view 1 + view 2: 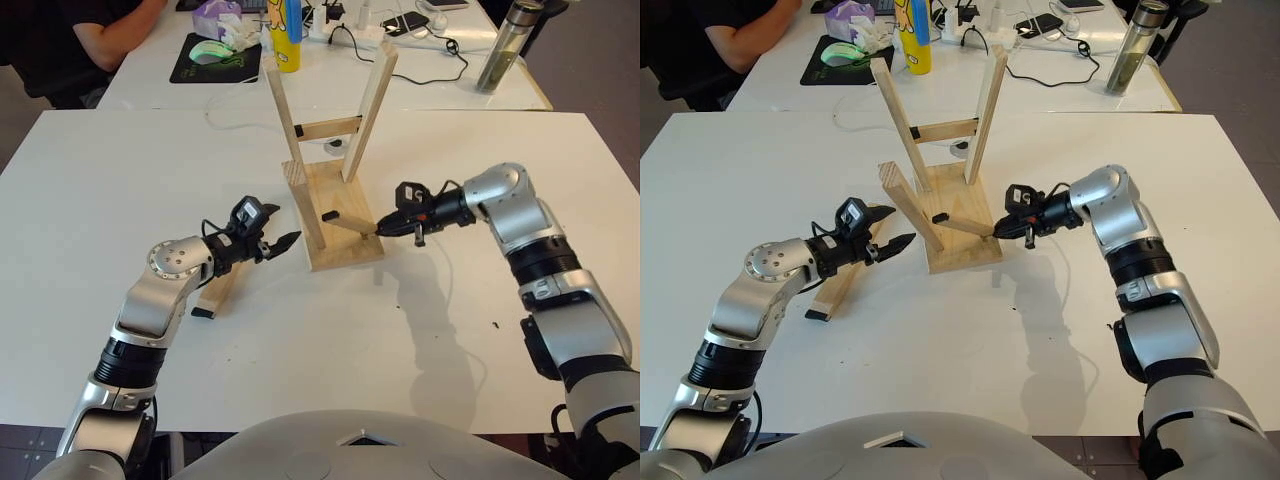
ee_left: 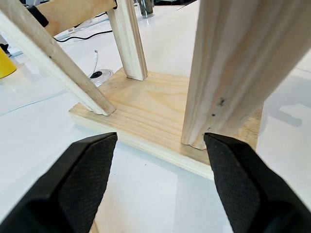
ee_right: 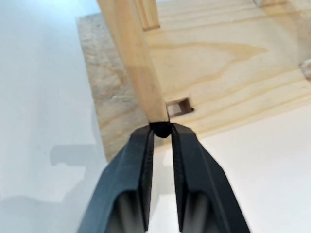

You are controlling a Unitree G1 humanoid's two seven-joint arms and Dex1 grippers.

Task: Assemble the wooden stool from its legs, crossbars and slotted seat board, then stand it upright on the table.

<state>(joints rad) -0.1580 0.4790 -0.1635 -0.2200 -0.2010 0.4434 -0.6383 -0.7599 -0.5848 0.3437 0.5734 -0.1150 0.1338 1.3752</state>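
Head views: a board (image 1: 345, 252) lies flat on the table (image 1: 480, 160), with three legs (image 1: 372, 100) standing up from it, the far two joined by a crossbar (image 1: 330, 128). A loose leg (image 1: 218, 292) lies near left. The left gripper (image 1: 284, 228) is held just left of the board, the right gripper (image 1: 381, 229) just right of it.

Left wrist view: the left fingers (image 2: 82, 179) are seen spread apart, empty, facing the board's edge.

Right wrist view: the right fingers (image 3: 131, 170) are seen clamped on a stick's (image 3: 133, 53) black-capped end, close by an open slot (image 3: 179, 106) in the board.
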